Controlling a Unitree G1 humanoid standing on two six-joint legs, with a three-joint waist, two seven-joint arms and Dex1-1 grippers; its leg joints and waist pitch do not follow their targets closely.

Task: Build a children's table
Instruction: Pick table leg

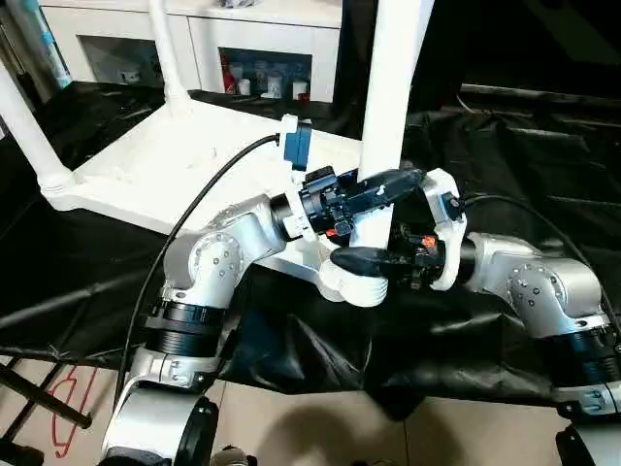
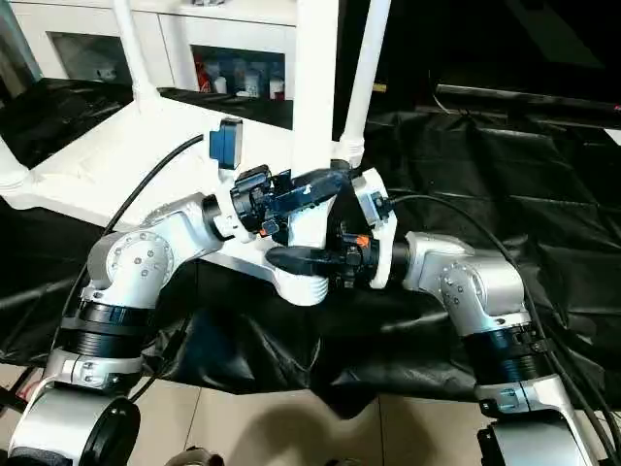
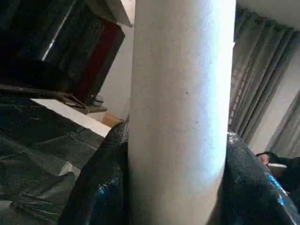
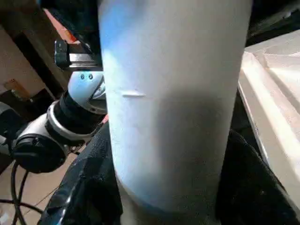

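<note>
The white table top (image 1: 184,165) lies upside down on a black cloth, ribbed underside up. Three tube legs (image 1: 167,49) (image 1: 29,126) (image 2: 364,78) stand in its other corner sockets. The near leg (image 1: 393,78) is held upright above the near corner socket (image 1: 359,288). My left gripper (image 1: 383,189) is shut around this leg well above the socket. My right gripper (image 1: 367,260) is shut on the same leg just below it, right above the leg's threaded end. In both wrist views the leg (image 3: 180,108) (image 4: 173,103) sits between black fingers (image 3: 101,183) (image 4: 84,187).
A black cloth (image 1: 543,155) covers the work surface and hangs over its near edge onto the tiled floor (image 1: 320,427). A white cabinet with glass doors (image 1: 262,39) stands behind the table. A black stand's legs (image 1: 29,398) lie on the floor at the lower left.
</note>
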